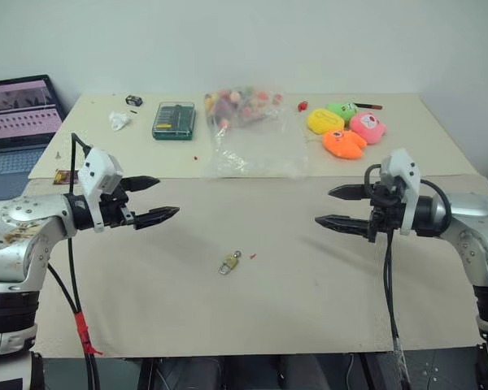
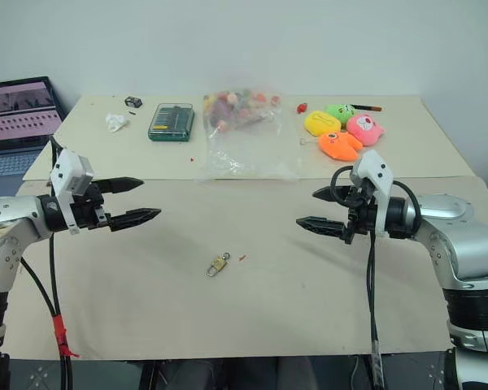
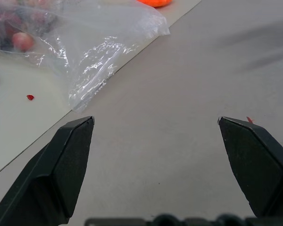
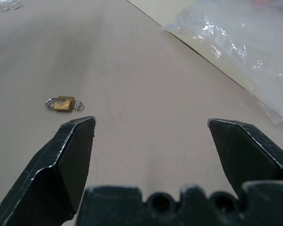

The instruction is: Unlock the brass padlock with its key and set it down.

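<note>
The brass padlock (image 1: 229,263) lies flat on the beige table (image 1: 309,284), about midway between the two arms and nearer the front edge than either of them. Its long axis runs on a slant in the head views, one end toward the near left, the other toward the far right. In the right wrist view a silver loop shows at each end of the brass body; the key (image 4: 78,104) seems to be the small ring at one end, though which loop is shackle and which is key is hard to tell. A tiny red speck (image 1: 252,256) lies just beside it. The left gripper (image 1: 154,199) and right gripper (image 1: 335,206) hover above the table, tips facing inward, both spread wide and empty, well apart from the padlock.
</note>
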